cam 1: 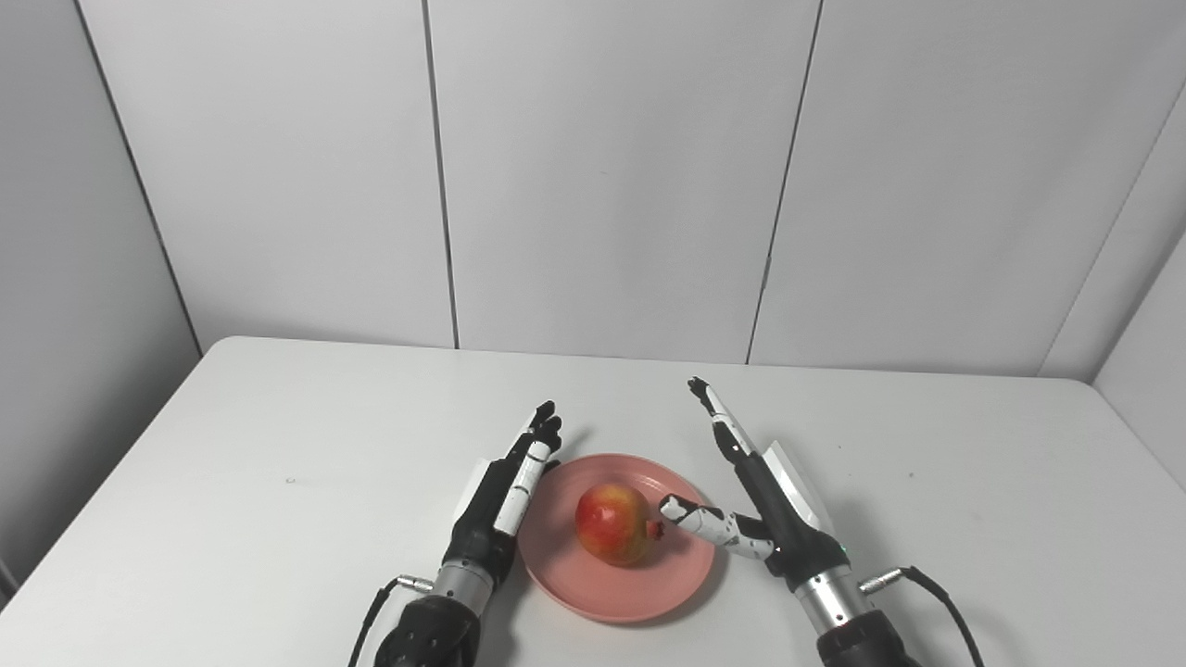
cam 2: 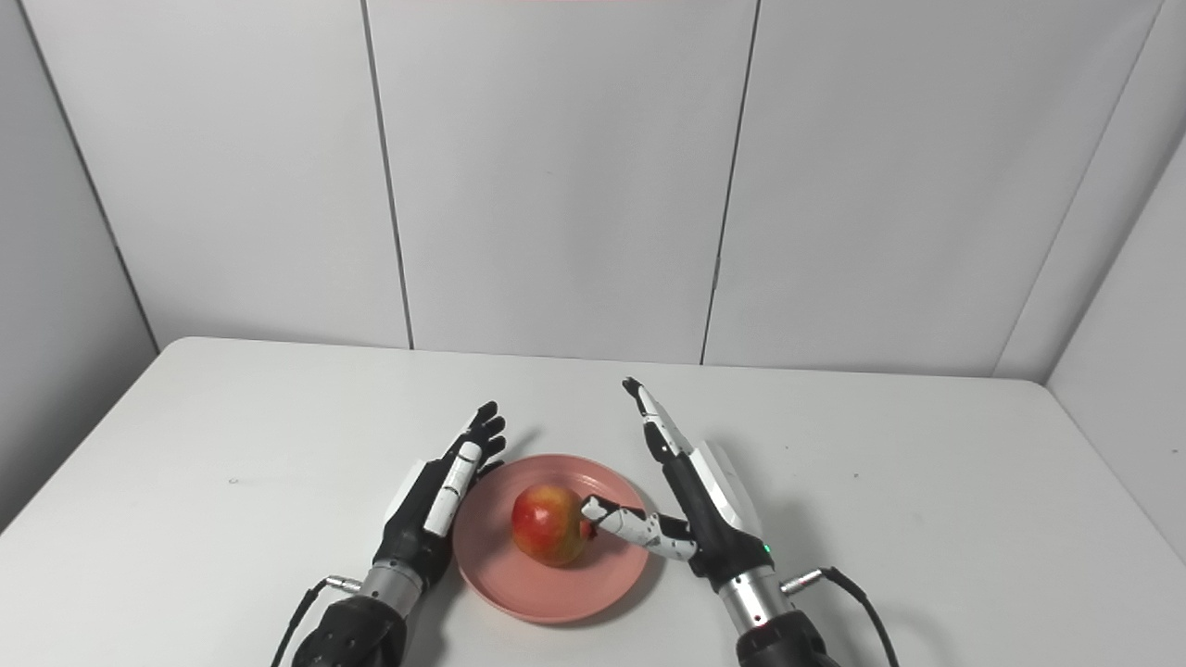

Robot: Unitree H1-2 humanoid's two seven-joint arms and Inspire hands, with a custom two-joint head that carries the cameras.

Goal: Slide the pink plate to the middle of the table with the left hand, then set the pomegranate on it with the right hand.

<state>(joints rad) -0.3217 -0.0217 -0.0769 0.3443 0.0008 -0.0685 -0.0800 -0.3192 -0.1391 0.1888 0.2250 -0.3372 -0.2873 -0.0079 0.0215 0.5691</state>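
Both hands are held open and empty — the left hand (cam 1: 505, 500) just beside the pink plate (cam 1: 593, 593), the right hand (cam 1: 774, 519) with its thumb reaching over the rim toward the pomegranate (cam 1: 613, 523), which is seated on the plate — near the white bench's (cam 1: 278, 482) front middle.

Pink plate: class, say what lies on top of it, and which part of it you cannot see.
One pomegranate sits on the pink plate, near its centre. The right hand has its thumb at the fruit's crown. The plate surface under the fruit is hidden.
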